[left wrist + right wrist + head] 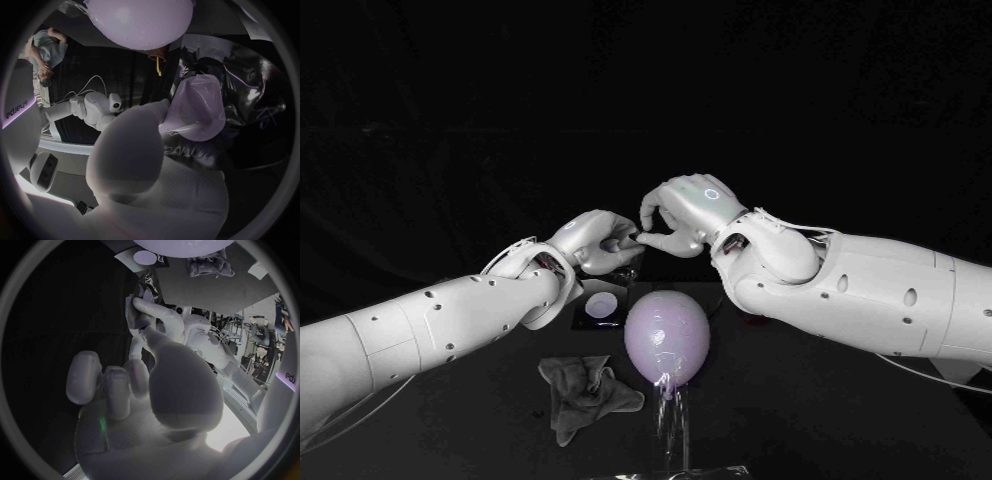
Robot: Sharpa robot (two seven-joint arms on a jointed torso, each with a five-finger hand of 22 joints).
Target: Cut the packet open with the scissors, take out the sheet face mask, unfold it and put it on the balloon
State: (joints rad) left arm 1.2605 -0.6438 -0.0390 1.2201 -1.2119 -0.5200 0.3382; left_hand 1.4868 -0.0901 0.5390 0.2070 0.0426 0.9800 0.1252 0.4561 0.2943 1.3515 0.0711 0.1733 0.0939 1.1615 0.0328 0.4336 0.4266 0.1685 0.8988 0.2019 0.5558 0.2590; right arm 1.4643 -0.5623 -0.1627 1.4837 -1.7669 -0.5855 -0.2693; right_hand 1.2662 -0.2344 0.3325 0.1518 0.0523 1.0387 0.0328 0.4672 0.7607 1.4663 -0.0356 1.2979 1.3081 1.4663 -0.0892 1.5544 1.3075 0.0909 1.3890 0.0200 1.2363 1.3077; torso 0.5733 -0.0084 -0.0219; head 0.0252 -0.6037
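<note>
Right, both hands are up together just beyond the balloon (pixel 668 335), which sits on its clear stand (pixel 672 430) at mid-table. My left hand (pixel 596 242) has its fingers curled in on the dark, crinkly packet (pixel 250 100). My right hand (pixel 684 213) meets it fingertip to fingertip, fingers bunched close. Whether they're pinching the packet's edge or anything from inside it, I can't tell.

What worries me is a shallow hold on that glossy foil. It could slip under a pull, and the packet would drop behind the balloon. A low wrist could also nudge the balloon off that slim stand.

A crumpled cloth (pixel 586 395) lies beside the stand. As for writing, "sharpa" reads on a white arm cover (pixel 14 107). Faint script on the packet is too blurred to read.
</note>
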